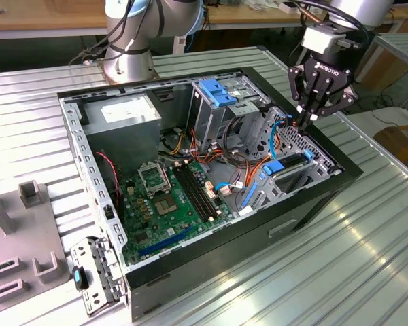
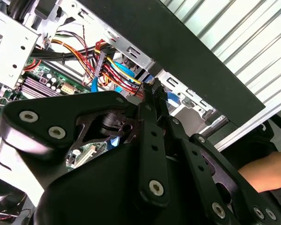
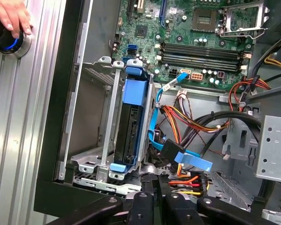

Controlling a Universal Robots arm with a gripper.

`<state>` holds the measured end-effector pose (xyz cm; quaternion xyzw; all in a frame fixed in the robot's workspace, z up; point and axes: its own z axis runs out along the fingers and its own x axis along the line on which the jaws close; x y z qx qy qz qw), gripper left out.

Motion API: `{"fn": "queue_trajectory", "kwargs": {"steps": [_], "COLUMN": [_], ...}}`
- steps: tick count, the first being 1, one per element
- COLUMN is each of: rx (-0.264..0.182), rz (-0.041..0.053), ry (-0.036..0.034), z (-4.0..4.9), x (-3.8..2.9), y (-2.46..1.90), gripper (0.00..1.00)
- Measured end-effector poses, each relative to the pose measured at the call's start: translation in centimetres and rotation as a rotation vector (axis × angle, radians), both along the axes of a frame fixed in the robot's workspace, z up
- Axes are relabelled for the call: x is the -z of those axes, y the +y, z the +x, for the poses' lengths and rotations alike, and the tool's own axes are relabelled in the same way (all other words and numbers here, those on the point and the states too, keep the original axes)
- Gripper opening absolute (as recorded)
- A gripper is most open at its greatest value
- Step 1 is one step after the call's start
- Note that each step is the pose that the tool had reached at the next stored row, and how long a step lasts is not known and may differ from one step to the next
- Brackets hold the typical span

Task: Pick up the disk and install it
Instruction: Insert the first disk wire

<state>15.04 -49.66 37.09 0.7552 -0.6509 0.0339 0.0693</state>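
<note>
Hand: over in the exterior view, the two-fingered hand point(image 1: 306, 121) hangs above the front corner of the open computer case point(image 1: 258, 251). Its fingers are drawn nearly together, most likely stopped by something thin between them.
Disk: there it is in the first wrist view. The disk point(image 3: 131, 126) stands on edge inside the metal drive cage point(image 3: 105, 117), its dark side face showing and blue rails point(image 3: 133, 91) at both ends. It's in the bay, not in the hand.
Hand to disk: the fingertips sit just beside the cage end nearest the case's front wall, close to the disk's blue end piece. I cannot tell whether they are touching.
Cables: a blue data cable point(image 3: 192, 161) and a bundle of orange, red and yellow wires point(image 3: 187, 122) crowd in just beside the cage.
Motherboard: the green board point(image 1: 170, 204) lies well apart from the action.
Person: a person's hand point(image 3: 11, 16) rests on a blue-ringed button point(image 3: 7, 44) on the ribbed tabletop point(image 1: 367, 258), outside the case.
Handling: by my reckoning it is rigid, dense for its size and unforgiving of knocks. The flat metal faces look slippery, so the long edges along the plastic rails are the better place to hold it.
Progress: it looks slotted in, but I cannot tell whether it is fully latched.
</note>
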Motion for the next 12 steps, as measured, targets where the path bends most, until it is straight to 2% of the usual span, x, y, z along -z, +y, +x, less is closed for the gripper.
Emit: {"fn": "queue_trajectory", "kwargs": {"steps": [6,12], "rx": [0.006,0.039], "rz": [0.0000,0.0001], "ry": [0.0000,0.0000], "z": [-0.08,-0.17], "x": [0.01,0.03], "y": [-0.01,-0.01], "gripper": [0.16,0.16]}}
